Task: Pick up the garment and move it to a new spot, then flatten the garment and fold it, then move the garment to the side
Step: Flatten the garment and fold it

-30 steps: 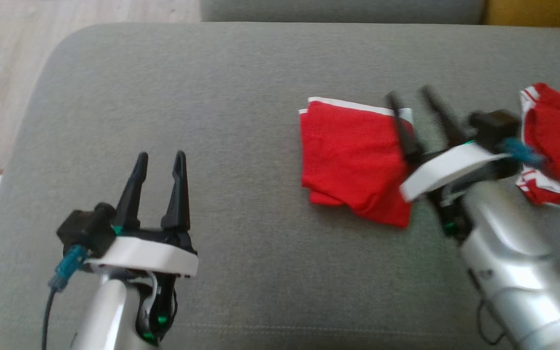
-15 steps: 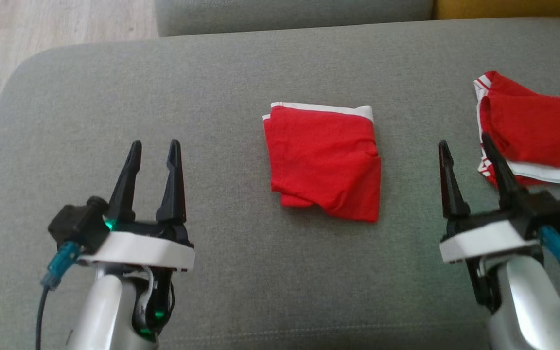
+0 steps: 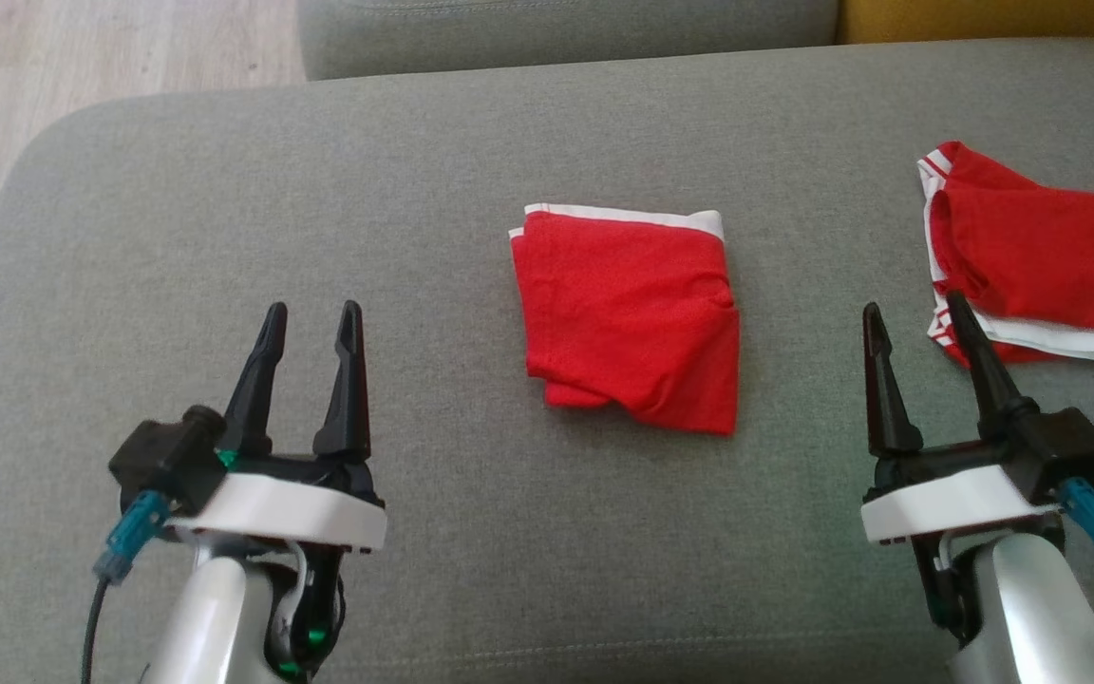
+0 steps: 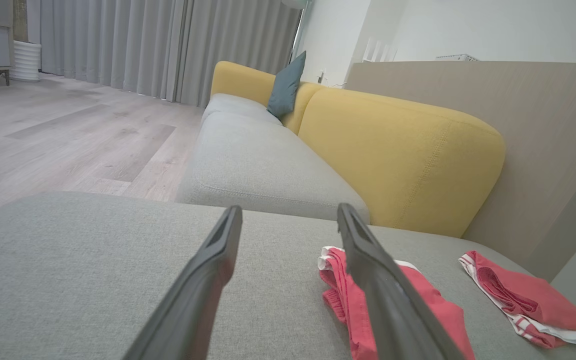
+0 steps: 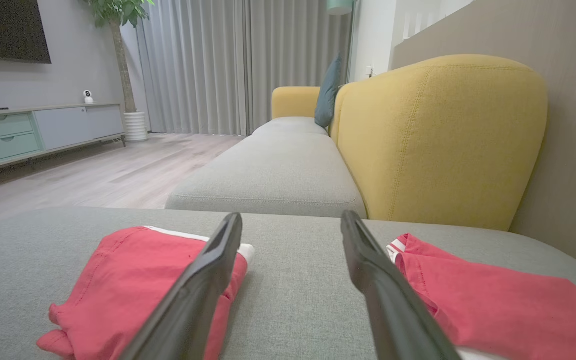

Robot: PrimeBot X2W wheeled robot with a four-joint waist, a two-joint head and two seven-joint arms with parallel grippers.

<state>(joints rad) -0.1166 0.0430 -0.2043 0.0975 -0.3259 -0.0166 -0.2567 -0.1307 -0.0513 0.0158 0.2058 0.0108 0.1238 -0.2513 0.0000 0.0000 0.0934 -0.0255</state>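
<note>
Garment [image 3: 628, 318] lies folded between left pincer [image 3: 313, 308] and right pincer [image 3: 913, 303], both spread wide, empty.

- The surface I'm working over is a grey fabric cushion [image 3: 509, 123], flat on top with rounded edges.
- A folded red garment [image 3: 628, 323] lies directly on it as a roughly square packet (my reference point for the rest). It has a white band along its far edge and a small bulge of cloth at its near left corner.
- To the right of that packet, well apart from it, a second red garment [image 3: 1041, 256] lies on the same cushion. It is looser, with white striped trim on the end nearest the packet and a white band along its near edge. Its right part runs out of my head view.
- Nearer to me than the packet, a stitched seam crosses the cushion.
</note>
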